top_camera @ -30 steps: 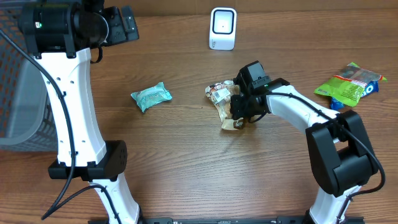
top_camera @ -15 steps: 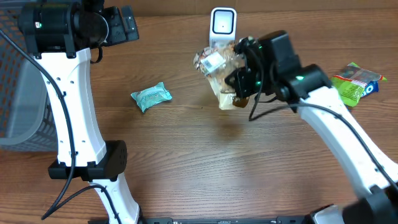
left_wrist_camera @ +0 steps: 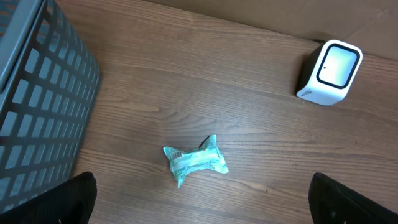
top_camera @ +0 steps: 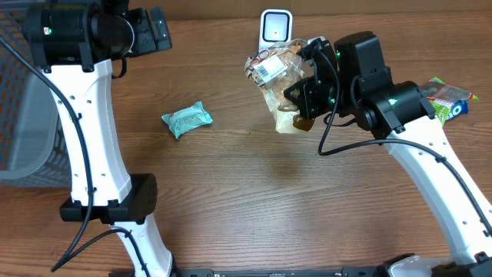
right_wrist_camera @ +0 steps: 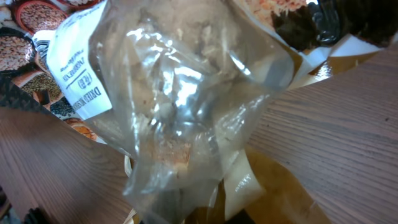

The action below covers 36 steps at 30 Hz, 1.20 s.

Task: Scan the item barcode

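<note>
Wooden bench (top_camera: pixel 231 192), barcode scanner (top_camera: pixel 275 35) standing at its far edge; my right gripper (top_camera: pixel 306 98) is pinched shut on one edge of a clear dried-food bag (top_camera: pixel 278 81), held off the bench just in front of the scanner; my left gripper (top_camera: pixel 152 31) hangs wide and empty, well apart. Risks: the white label (right_wrist_camera: pixel 74 74) appears turned upward, not toward the scanner window, so a read may fail; crinkled, glaring film could mask the code; a thin pinch may let the bag slip.

Bright, even light; glare on clear bag (right_wrist_camera: pixel 186 93); soft shadows
</note>
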Available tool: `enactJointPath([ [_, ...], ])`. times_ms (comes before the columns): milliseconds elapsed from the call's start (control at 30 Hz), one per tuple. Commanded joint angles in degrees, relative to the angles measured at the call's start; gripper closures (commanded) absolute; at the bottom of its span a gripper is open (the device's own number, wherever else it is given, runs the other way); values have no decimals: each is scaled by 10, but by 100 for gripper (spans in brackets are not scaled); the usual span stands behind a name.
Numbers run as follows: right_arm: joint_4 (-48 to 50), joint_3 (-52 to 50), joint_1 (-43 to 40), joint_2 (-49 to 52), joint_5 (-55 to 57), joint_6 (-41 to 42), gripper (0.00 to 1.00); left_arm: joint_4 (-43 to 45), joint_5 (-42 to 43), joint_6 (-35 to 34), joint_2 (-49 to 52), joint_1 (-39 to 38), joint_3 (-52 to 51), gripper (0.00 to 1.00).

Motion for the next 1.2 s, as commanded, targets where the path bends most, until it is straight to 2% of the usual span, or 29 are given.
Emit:
enactJointPath([
  [0, 1, 23, -2, -20, 5, 21, 96, 1, -2, -3, -10, -3, -1, 0],
  [233, -17, 38, -2, -20, 15, 23, 97, 1, -2, -3, -10, -3, -1, 0],
  [433, -30, 68, 0, -19, 78, 23, 96, 1, -2, -3, -10, -3, -1, 0],
  [600, -28, 68, 20, -3, 203, 23, 96, 1, -2, -3, -10, -3, -1, 0],
  [667, -23, 68, 41, 16, 291, 23, 96, 1, -2, -3, -10, -3, -1, 0],
  [767, -2, 67, 72, 47, 414, 17, 96, 1, -2, -3, -10, -3, -1, 0],
  [933, 10, 67, 114, 118, 542, 12, 96, 1, -2, -3, -10, -3, -1, 0],
  [1167, -5, 67, 155, 207, 624, 13, 96, 1, -2, -3, -10, -3, -1, 0],
])
